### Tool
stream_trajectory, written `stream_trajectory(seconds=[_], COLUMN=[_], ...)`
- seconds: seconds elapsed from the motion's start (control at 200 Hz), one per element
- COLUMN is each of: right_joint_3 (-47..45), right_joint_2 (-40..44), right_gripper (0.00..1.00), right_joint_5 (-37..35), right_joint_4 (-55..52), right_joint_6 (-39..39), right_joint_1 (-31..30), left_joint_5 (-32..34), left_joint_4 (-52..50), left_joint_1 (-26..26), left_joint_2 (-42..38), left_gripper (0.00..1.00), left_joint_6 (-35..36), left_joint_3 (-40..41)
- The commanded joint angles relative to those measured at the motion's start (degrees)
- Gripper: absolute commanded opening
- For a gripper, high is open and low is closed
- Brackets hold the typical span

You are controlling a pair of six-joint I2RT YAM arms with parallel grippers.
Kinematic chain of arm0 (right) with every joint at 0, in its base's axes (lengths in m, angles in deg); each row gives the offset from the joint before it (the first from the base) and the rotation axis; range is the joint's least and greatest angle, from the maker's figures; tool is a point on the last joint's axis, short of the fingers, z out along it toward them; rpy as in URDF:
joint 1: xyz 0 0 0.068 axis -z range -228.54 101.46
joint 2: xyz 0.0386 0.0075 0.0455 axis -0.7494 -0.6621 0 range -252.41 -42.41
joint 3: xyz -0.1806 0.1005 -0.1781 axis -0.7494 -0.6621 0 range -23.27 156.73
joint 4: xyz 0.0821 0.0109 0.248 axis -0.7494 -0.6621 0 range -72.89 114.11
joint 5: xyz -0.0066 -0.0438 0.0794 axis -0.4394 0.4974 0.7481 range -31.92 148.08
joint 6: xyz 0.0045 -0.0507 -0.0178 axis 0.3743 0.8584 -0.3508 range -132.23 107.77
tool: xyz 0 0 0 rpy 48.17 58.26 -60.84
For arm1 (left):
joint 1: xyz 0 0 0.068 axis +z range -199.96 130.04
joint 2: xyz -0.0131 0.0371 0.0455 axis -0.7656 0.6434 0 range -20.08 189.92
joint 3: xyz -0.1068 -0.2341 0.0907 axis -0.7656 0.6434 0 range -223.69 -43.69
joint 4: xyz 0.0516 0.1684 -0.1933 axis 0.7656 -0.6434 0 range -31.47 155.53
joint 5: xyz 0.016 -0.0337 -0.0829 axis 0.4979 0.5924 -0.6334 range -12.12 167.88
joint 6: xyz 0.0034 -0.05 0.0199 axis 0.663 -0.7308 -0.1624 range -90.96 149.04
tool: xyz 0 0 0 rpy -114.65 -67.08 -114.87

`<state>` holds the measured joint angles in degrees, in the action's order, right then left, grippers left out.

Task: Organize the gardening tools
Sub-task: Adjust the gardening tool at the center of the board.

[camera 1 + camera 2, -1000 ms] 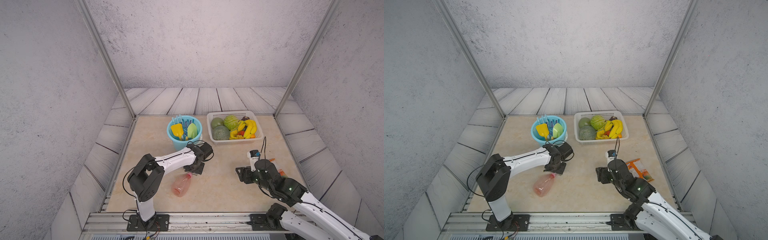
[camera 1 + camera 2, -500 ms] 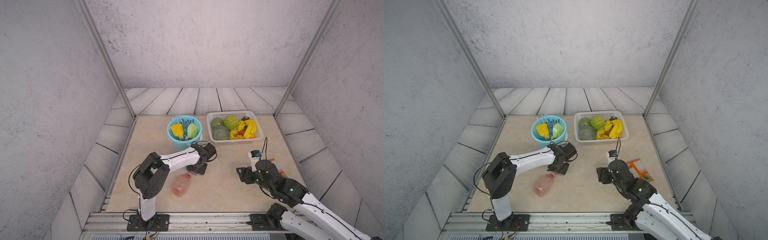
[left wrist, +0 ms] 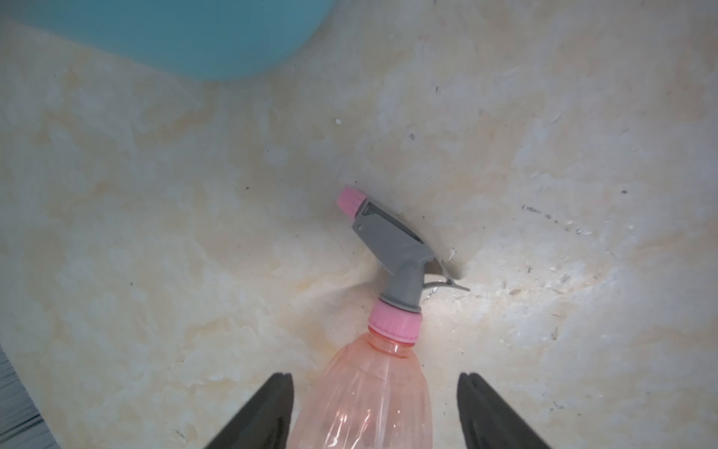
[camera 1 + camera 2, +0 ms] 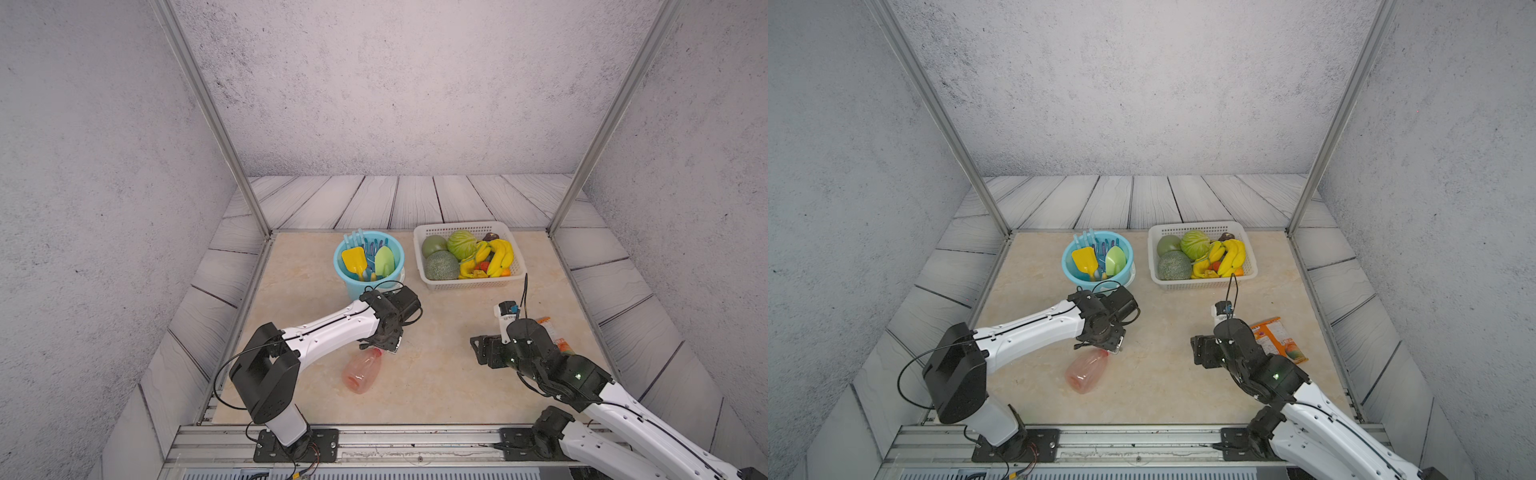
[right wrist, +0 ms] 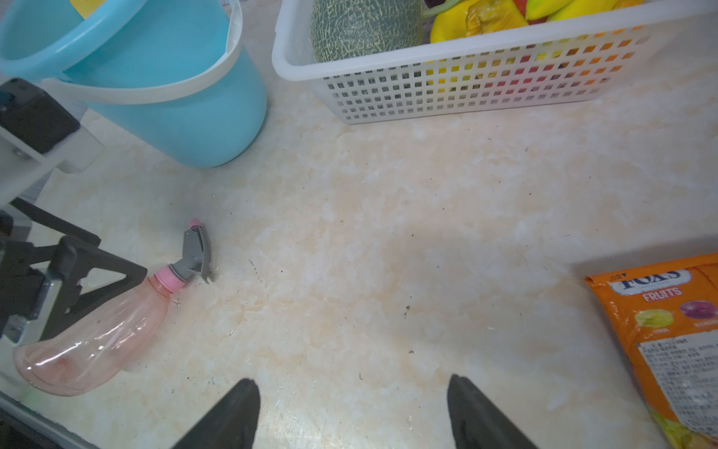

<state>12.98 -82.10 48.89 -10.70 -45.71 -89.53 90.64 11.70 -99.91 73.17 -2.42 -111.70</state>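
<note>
left tool (image 3: 375, 376) open astride pink spray bottle (image 3: 369, 404); right tool (image 5: 352, 381) open beside orange packet (image 5: 668, 342) reading "fox's fruits".

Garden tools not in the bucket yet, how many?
1. The pink spray bottle lies on its side near the blue bucket, between the left end effector's open fingers. The right arm might hide another.

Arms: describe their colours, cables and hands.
The left arm and right arm have white links, black joints and thin black cables looping outside. The right one carries a small green light. The left hand and right hand have black tapering fingers.
</note>
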Motion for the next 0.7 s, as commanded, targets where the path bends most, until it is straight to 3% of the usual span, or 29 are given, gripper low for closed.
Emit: stream_trajectory(seconds=[0.0,0.26,0.696], right_joint_3=[0.6,-0.2,-0.8], right_joint_2=[-0.1,0.4,-0.9], right_gripper=[0.81,0.81,0.8], right_joint_5=[-0.3,-0.4,-0.7], right_joint_4=[-0.3,-0.5,0.5], right_joint_6=[-0.5,-0.9,-1.3], right_joint_1=[0.3,0.3,0.4], left_joint_5=[1.5,2.5,-1.8], left_joint_4=[-0.9,-0.3,3.3], left_joint_1=[-0.1,-0.1,-0.1], left_joint_2=[0.3,5.8,9.3], left_gripper=[0.74,0.66,0.46], left_joint_6=[-0.1,0.9,1.0], left_joint_3=[1.4,1.3,3.7])
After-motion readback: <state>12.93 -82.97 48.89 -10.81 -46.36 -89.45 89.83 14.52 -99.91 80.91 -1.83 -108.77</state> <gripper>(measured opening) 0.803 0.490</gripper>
